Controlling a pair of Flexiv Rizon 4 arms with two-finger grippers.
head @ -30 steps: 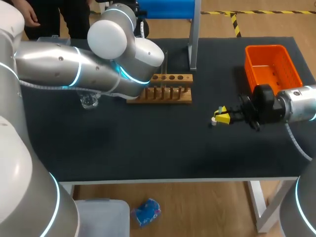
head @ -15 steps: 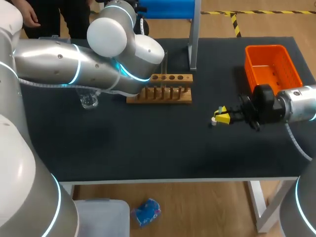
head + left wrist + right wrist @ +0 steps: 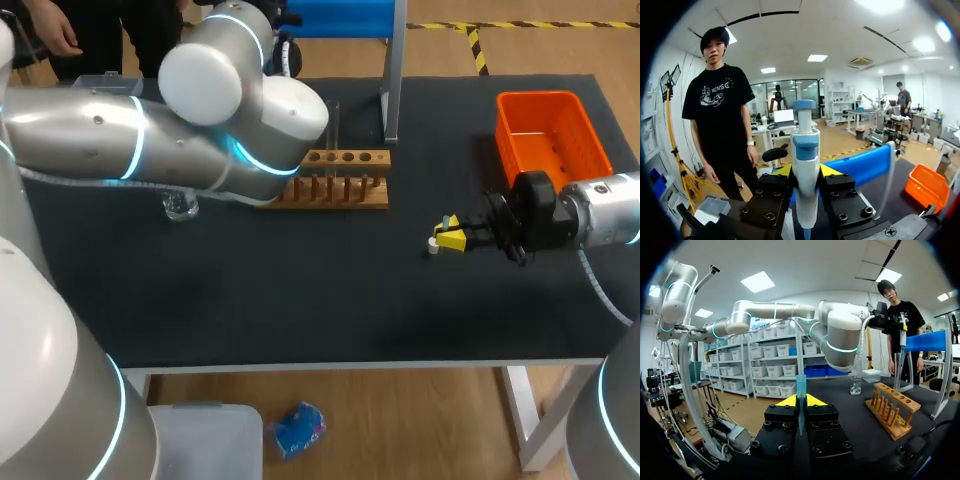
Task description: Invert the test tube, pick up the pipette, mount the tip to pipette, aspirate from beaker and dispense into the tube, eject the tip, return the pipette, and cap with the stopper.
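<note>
While each gripper holds its own item, the danger lies at the wooden rack.
The left gripper (image 3: 806, 176) is closed on the white and blue plastic pipette (image 3: 805, 145), whose thin lower end hangs close to the brown wooden peg rack (image 3: 335, 185); a low sideways move may knock it. The right gripper (image 3: 800, 404) clamps the small blue pipette tip (image 3: 800, 385), well apart from the rack; with bad alignment, the pipette may push beside its narrow mouth.

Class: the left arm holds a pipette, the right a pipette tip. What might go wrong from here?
1. The pipette hangs close by the wooden rack; a sideways sweep may snag it.
2. The pipette tip stands in the right jaws; any tilt shifts its narrow mouth off target.
3. The beaker sits under the left arm, perhaps easily knocked.
</note>
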